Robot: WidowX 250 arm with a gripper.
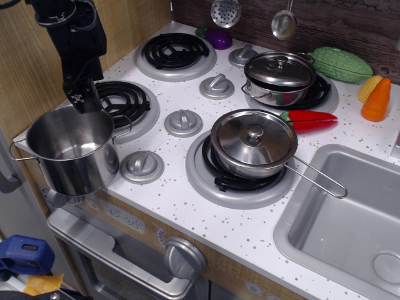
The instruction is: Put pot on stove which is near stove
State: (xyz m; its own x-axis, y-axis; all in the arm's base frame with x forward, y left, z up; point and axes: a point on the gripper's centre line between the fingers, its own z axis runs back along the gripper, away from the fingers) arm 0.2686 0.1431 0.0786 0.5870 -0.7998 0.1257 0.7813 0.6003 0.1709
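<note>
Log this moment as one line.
gripper: at rim of tall lidless steel pot, grip unclear | pot: front-left counter corner, beside black-coil burner | burner: bare

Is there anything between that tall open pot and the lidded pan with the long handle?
Yes: in this view a grey knob on the white counter sits between the pot and the pan.

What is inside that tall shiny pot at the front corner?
The tall pot looks empty: only bare steel wall and part of the bottom show. Its near wall hides the rest of the bottom. The robot's fingers sit at its back rim.
</note>
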